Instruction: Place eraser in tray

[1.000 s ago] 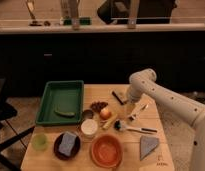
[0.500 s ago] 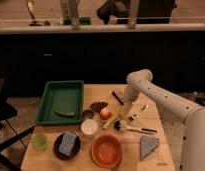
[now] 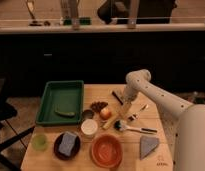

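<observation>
The eraser, a small dark oblong block, lies on the wooden table just left of my arm's wrist. My gripper points down at the table right in front of the eraser, a little above the surface and near an orange fruit. The green tray stands on the left side of the table, about a hand's width left of the eraser. A small greenish item lies in it.
An orange bowl, a grey wedge, a blue-grey sponge on a dark plate, a white cup, a green cup, a brush and a spoon crowd the table's front and middle.
My arm has shifted slightly left and down, bringing the gripper closer to the eraser. The objects on the table have not moved.
</observation>
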`<state>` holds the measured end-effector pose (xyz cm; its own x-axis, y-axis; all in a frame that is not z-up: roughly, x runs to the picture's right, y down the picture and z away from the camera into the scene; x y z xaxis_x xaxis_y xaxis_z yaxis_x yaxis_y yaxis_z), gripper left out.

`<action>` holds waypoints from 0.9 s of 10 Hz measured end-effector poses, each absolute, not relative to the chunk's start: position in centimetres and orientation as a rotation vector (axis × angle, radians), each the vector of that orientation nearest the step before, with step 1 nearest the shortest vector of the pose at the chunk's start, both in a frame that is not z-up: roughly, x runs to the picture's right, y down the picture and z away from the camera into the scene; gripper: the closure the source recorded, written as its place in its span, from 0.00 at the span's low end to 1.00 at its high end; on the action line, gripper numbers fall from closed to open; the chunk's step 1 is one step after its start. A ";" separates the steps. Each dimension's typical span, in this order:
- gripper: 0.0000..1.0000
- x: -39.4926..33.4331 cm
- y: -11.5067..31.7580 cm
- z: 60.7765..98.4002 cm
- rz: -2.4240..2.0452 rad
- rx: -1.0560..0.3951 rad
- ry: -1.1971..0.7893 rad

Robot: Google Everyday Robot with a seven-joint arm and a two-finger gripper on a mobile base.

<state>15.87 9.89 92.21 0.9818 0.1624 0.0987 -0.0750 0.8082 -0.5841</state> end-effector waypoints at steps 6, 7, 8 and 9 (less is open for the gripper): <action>0.20 15.6 7.7 91.5 0.234 -0.558 -0.116; 0.20 15.5 7.3 91.9 0.262 -0.555 -0.112; 0.20 15.4 7.1 92.3 0.300 -0.557 -0.105; 0.20 15.4 7.0 92.8 0.346 -0.564 -0.099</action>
